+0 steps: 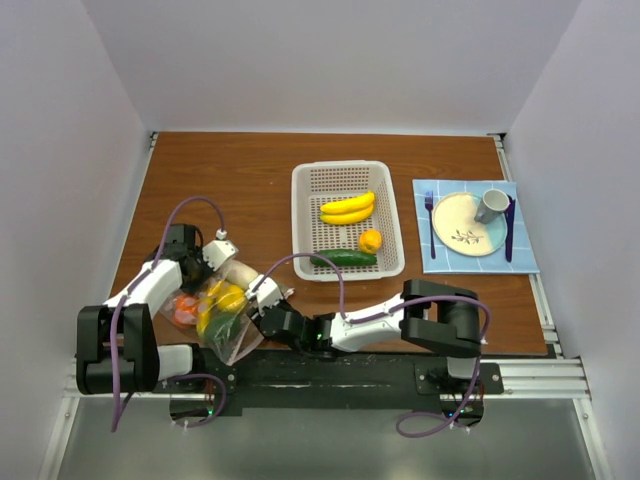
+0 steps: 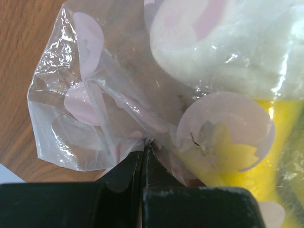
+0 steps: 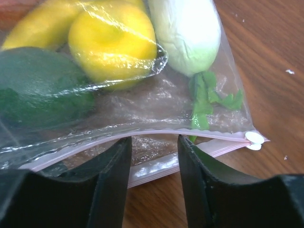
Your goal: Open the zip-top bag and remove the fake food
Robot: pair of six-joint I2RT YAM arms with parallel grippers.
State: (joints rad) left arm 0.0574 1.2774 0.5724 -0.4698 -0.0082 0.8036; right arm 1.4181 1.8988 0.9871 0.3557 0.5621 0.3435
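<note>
The clear zip-top bag (image 1: 215, 312) lies at the near left of the table, holding a yellow lemon (image 3: 111, 40), a banana, a white oval (image 3: 187, 33), a green round (image 3: 33, 85) and an orange-red tomato (image 1: 184, 310). My left gripper (image 2: 145, 151) is shut on a fold of the bag's plastic (image 2: 95, 95) at its far end. My right gripper (image 3: 154, 147) is open at the bag's mouth. The upper pink zip strip (image 3: 213, 135) sits at its fingertips, and the lower strip lies on the table between them. A banana (image 1: 347, 208), an orange (image 1: 370, 240) and a cucumber (image 1: 343, 258) lie in the basket.
The white perforated basket (image 1: 305, 200) stands mid-table. A blue mat at the right carries a cream plate (image 1: 455, 215), a grey mug (image 1: 491, 205), a fork and a knife. White walls enclose the table on three sides.
</note>
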